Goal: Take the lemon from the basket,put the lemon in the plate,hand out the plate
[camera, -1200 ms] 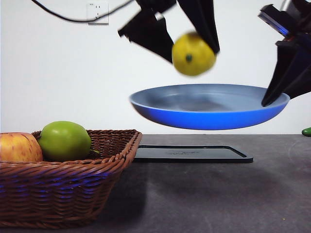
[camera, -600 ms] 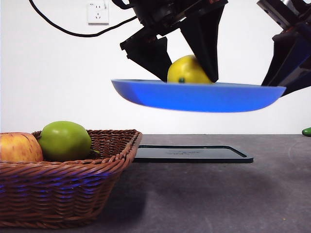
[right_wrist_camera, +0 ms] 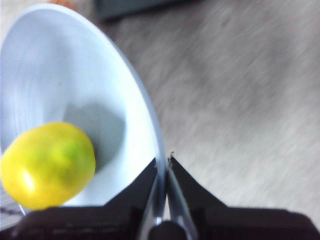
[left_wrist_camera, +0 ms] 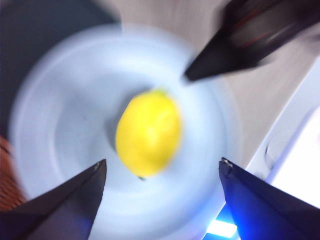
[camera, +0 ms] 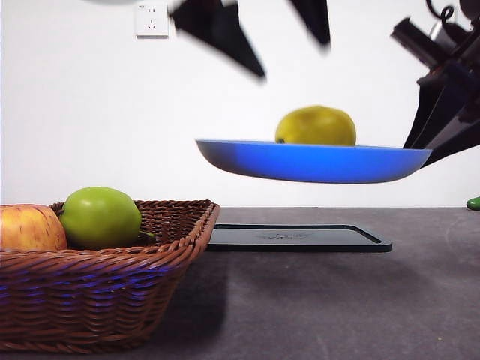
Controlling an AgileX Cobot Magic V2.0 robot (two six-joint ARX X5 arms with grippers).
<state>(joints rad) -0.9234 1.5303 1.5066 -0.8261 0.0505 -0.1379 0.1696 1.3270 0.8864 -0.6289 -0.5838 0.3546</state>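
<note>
One lemon (camera: 316,126), yellow and oval, sits in my one blue plate (camera: 311,161), up in the air above the bench's back edge. My right gripper (right_wrist_camera: 162,161) pinches the plate's rim. My left gripper (left_wrist_camera: 162,167) has let go, opened wide and lifted. Two apples (camera: 100,217) wait in one basket (camera: 112,289).

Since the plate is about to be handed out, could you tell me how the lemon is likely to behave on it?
The lemon lies loose in the plate, with the left gripper open above it, so it may roll. The rim looks low, so a tilt could send it off. The right gripper pinches only one edge, so the plate may sag.
</note>
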